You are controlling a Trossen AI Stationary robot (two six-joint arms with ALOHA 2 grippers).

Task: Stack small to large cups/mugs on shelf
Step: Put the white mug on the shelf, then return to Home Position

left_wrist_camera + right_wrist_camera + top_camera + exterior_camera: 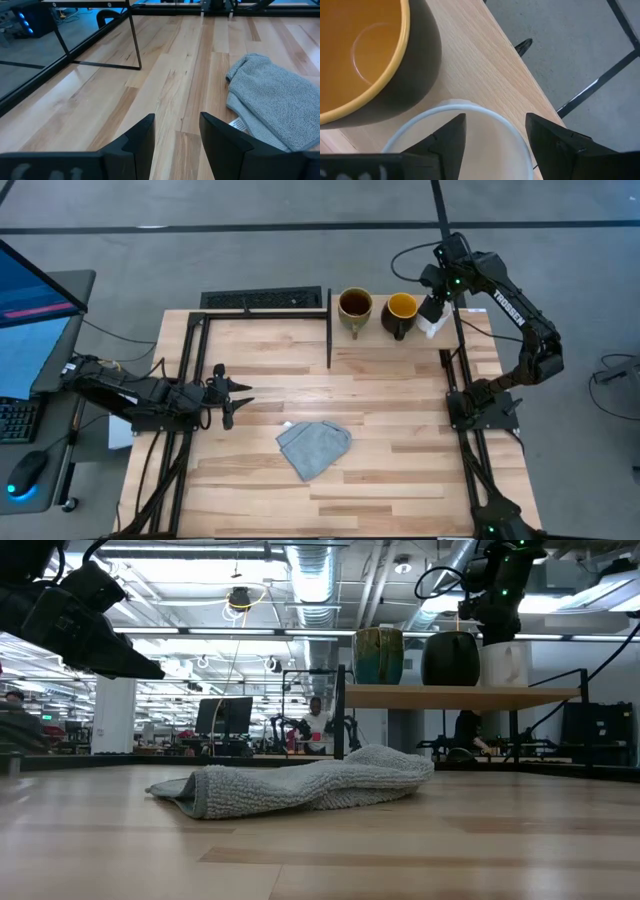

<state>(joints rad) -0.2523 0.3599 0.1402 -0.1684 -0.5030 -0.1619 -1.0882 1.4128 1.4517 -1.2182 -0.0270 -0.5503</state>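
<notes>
White mug (pixel 455 142) sitting on shelf (pixel 470 345), beside dark mug (pixel 399 313) and olive mug (pixel 354 307) | right gripper (pixel 495 131) hovering over rim, parted, holding nothing | advising straight, slow lift clear | left gripper (pixel 176 131) waiting open near cloth (pixel 313 446)

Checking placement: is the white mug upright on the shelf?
Upright: white mug stands on the shelf beside the dark mug, mouth up.

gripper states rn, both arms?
Left tool: open, empty, above the table.
Right tool: open, over the white mug, not gripping.
</notes>
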